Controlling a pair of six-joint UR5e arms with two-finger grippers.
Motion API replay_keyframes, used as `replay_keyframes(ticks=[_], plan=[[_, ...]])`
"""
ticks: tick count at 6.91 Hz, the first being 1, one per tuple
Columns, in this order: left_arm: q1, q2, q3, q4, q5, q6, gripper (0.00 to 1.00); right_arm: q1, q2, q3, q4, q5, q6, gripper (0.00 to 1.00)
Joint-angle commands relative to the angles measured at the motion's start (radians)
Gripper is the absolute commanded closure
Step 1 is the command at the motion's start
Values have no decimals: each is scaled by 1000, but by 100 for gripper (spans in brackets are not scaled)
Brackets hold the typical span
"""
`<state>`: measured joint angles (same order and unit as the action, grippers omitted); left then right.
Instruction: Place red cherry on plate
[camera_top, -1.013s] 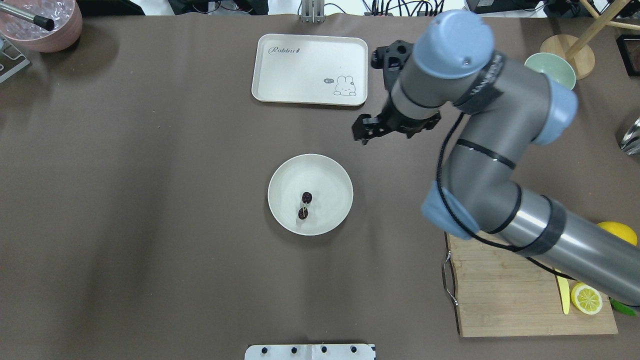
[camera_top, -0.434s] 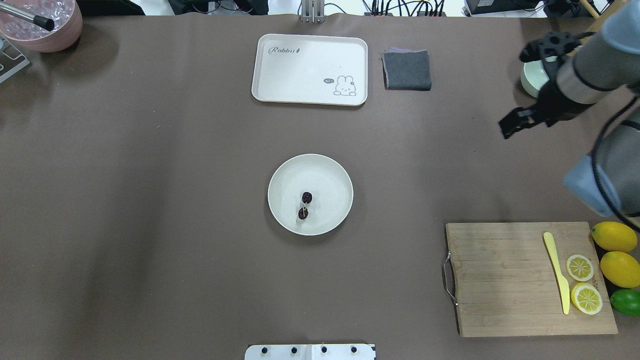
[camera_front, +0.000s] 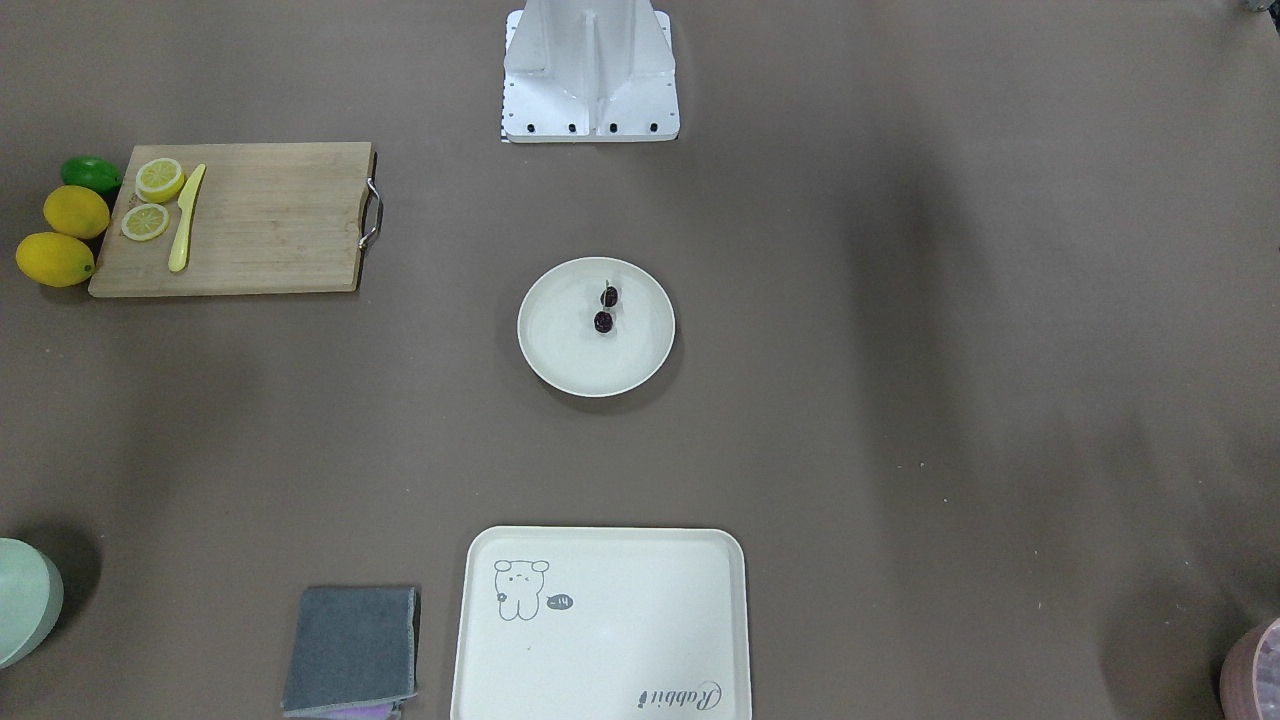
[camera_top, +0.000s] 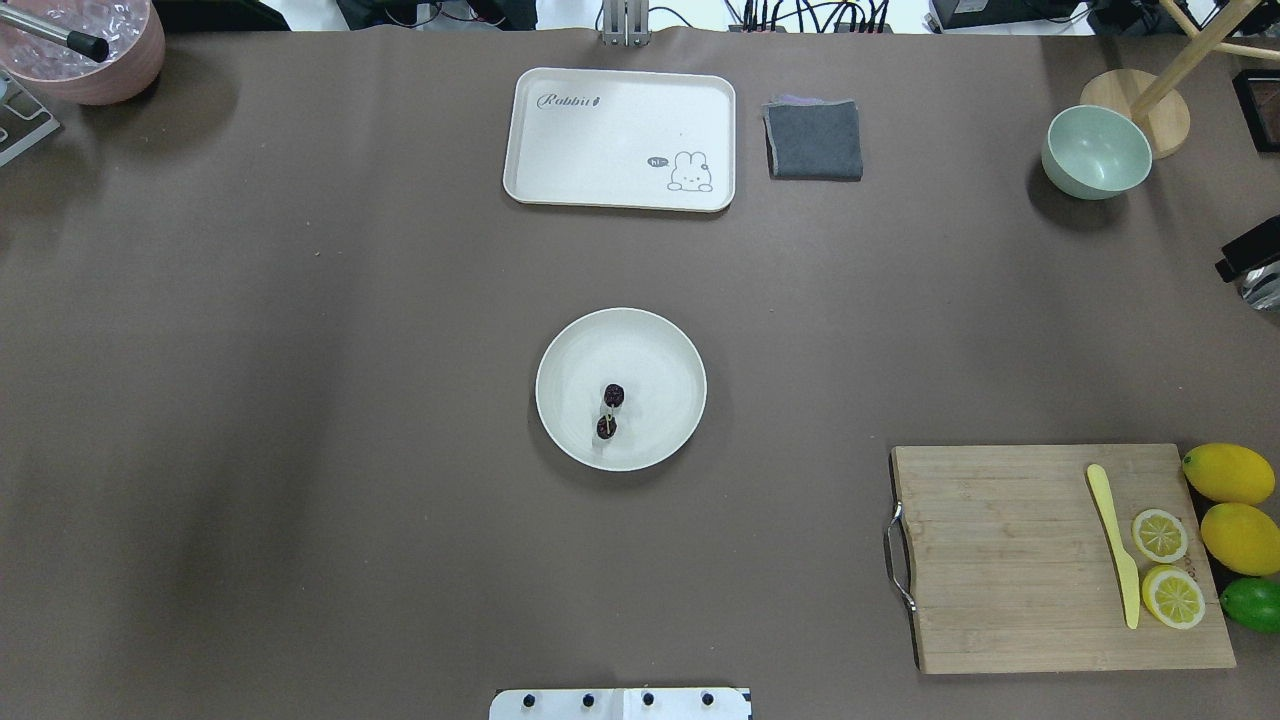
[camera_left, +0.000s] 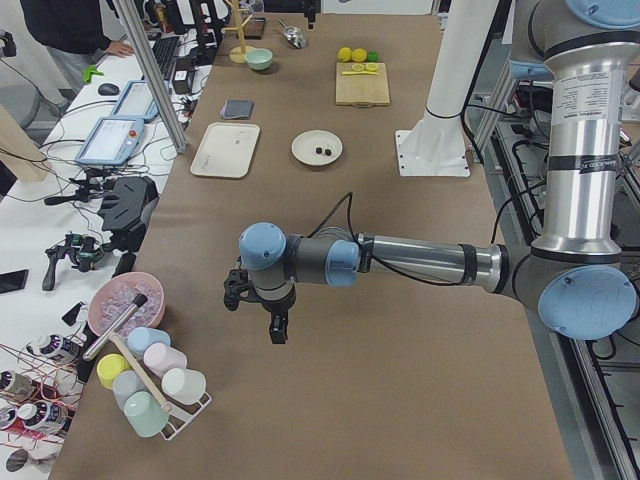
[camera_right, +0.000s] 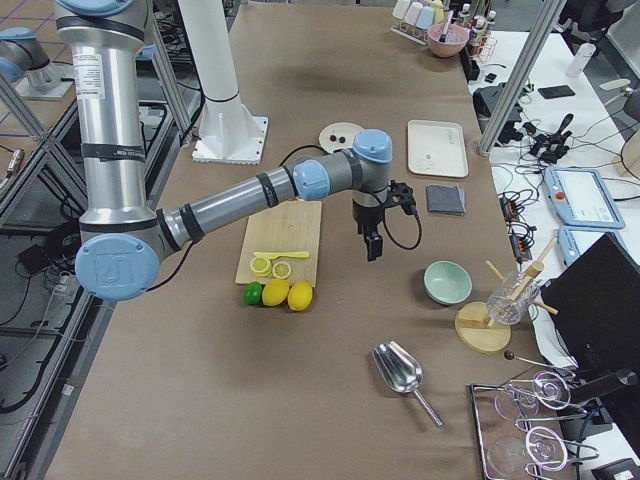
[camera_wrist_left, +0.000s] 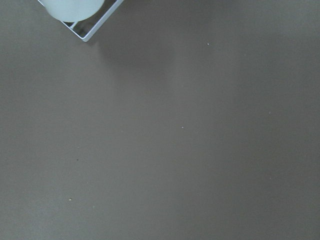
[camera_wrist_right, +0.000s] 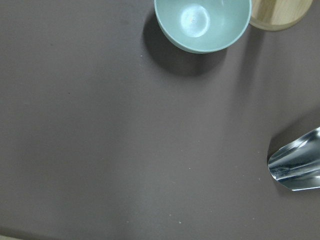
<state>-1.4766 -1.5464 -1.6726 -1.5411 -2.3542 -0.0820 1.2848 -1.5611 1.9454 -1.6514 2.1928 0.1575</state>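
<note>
Where the red cherry rests | plate: round, smooth, off-white

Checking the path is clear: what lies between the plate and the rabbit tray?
Nothing; the overhead view shows only bare brown table cover between plate and tray.

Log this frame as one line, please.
cherry: on plate, nothing holding it | right gripper: above table near bowl, state unclear | left gripper: above table's left end, state unclear | task: looks done
</note>
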Motion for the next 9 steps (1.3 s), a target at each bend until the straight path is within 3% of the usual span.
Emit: replay_keyframes(ticks=[1,2,4,5,9], plan=[[30,-6,34,-57,10,-16,2,77,-60,18,-1,50,-53,0],[29,-6,72,-91,7,-16,2,82,-65,9,5,109,-56,0],[27,8,56,-122,-2,-13,2,82,-85,1,12,195,-84,0],[22,15,24,-122,-93,-19,2,80,-82,-43,13,197,-95,0],[29,118,-113,-119,-109,-55,2,132,-33,-91,7,189,-104,0]])
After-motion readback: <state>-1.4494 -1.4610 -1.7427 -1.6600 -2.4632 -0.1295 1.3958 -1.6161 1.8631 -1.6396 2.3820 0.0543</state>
